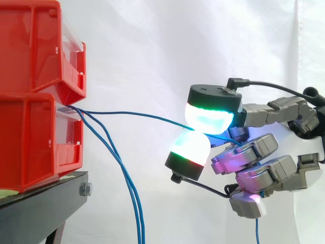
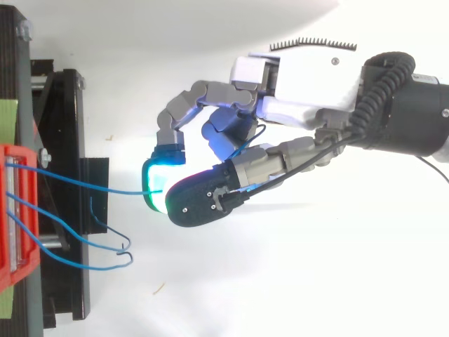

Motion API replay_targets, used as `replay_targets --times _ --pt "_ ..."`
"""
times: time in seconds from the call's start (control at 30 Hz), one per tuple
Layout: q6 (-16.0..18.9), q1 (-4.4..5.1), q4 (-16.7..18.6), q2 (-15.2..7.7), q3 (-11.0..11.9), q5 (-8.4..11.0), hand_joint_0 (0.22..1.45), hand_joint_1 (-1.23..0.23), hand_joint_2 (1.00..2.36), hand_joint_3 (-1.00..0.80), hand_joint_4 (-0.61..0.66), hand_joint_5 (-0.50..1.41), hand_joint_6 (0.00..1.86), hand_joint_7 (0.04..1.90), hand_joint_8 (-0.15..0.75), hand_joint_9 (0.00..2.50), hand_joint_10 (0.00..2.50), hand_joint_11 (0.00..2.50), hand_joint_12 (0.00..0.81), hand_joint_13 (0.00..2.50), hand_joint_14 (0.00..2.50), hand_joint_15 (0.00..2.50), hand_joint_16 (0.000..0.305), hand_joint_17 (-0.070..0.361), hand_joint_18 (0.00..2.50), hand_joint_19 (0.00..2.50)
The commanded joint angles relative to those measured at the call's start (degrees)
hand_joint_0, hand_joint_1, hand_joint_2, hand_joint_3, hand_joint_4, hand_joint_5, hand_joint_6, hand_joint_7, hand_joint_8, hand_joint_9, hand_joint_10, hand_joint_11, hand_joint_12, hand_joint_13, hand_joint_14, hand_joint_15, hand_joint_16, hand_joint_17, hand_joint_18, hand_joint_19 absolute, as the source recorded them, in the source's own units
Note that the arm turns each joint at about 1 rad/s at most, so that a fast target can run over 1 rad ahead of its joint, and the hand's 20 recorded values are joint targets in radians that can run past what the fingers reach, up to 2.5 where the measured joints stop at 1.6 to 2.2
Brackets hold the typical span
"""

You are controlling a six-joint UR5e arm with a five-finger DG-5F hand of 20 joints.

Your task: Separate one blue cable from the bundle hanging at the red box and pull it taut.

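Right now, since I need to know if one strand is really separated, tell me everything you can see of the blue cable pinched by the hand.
The pinched blue cable is thin, smooth-coated and looks flexible. It leaves the front of the red bins and runs nearly level with a slight downward curve, not quite straight. It then passes between two glowing pads of the hand. A blue tail hangs below the hand. Two other blue cables droop apart from it.
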Motion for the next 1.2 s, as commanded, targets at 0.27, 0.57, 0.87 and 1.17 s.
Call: replay_targets --times 0.27,0.57,0.87,1.17 --pt "0.00 0.00 0.02 0.01 0.04 0.00 0.68 -0.77 1.01 -0.21 -0.10 -0.21 0.94 1.02 0.273 0.88 2.47 1.17 0.271 1.40 0.64 1.61 0.028 0.063 1.04 0.96" --pt "0.00 0.00 0.02 0.01 0.04 0.00 0.68 -0.77 1.01 -0.21 -0.10 -0.20 0.94 1.02 0.270 0.88 2.46 1.18 0.274 1.40 0.66 1.61 0.028 0.063 1.05 0.96" --pt "0.00 0.00 0.02 -0.08 0.04 0.00 0.68 -0.77 1.01 -0.21 -0.10 -0.20 0.94 1.01 0.269 0.88 2.47 1.16 0.274 1.40 0.66 1.61 0.028 0.064 1.05 0.96" --pt "0.00 0.00 0.02 0.01 0.04 0.00 0.68 -0.77 1.01 -0.21 -0.09 -0.20 0.94 1.01 0.272 0.89 2.46 1.17 0.276 1.40 0.68 1.60 0.028 0.064 1.05 0.96"
